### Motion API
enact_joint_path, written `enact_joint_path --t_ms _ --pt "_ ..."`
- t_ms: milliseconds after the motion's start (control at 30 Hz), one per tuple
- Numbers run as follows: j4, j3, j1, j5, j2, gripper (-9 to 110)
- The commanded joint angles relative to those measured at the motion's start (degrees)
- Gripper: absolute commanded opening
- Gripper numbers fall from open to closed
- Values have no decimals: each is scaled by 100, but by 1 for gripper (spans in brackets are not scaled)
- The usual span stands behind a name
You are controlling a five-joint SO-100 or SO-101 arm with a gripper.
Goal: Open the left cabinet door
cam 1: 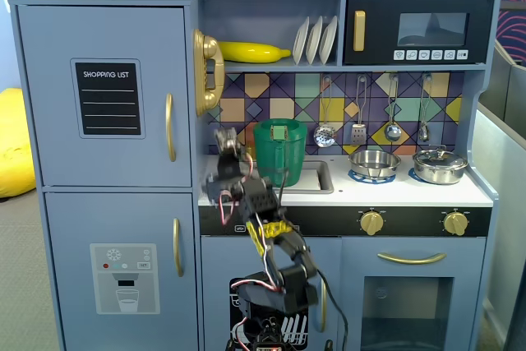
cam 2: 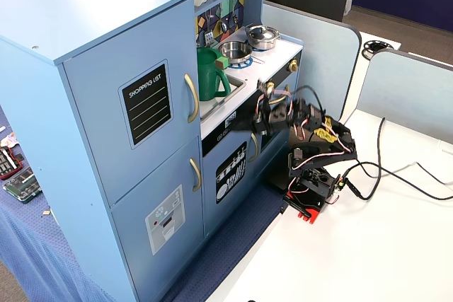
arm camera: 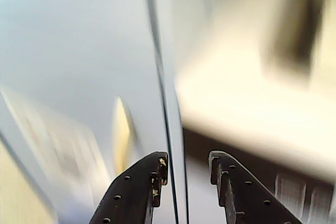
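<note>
The left cabinet door [cam 1: 105, 96] is blue-grey with a black "SHOPPING LIST" panel and a curved gold handle [cam 1: 170, 127]. It is shut in both fixed views and shows from the side in a fixed view [cam 2: 124, 104]. My gripper [cam 1: 223, 140] hovers in front of the counter edge, right of and slightly below that handle, not touching it. In a fixed view [cam 2: 238, 124] it points at the cabinet front. In the blurred wrist view the gripper [arm camera: 188, 157] is open and empty, its black fingers straddling a vertical door seam. A blurred gold handle [arm camera: 123, 135] lies left of them; I cannot tell whose.
Below is the blue door with the dispenser panel [cam 1: 125, 279] and its gold handle [cam 1: 177, 247]. A green pitcher [cam 1: 279, 150] stands in the sink just behind the gripper. A gold toy phone [cam 1: 207, 71] hangs above. Pots [cam 1: 375, 162] sit on the stove at right.
</note>
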State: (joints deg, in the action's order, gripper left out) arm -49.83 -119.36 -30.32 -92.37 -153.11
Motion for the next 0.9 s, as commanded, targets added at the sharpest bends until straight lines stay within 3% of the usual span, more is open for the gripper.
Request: enact_joint_path --t_ms 0,133,867 --pt "211 1433 -237 -246 738 2" --pt "325 1942 -264 -70 1274 3" --pt "1485 3384 -1195 -1318 2865 4"
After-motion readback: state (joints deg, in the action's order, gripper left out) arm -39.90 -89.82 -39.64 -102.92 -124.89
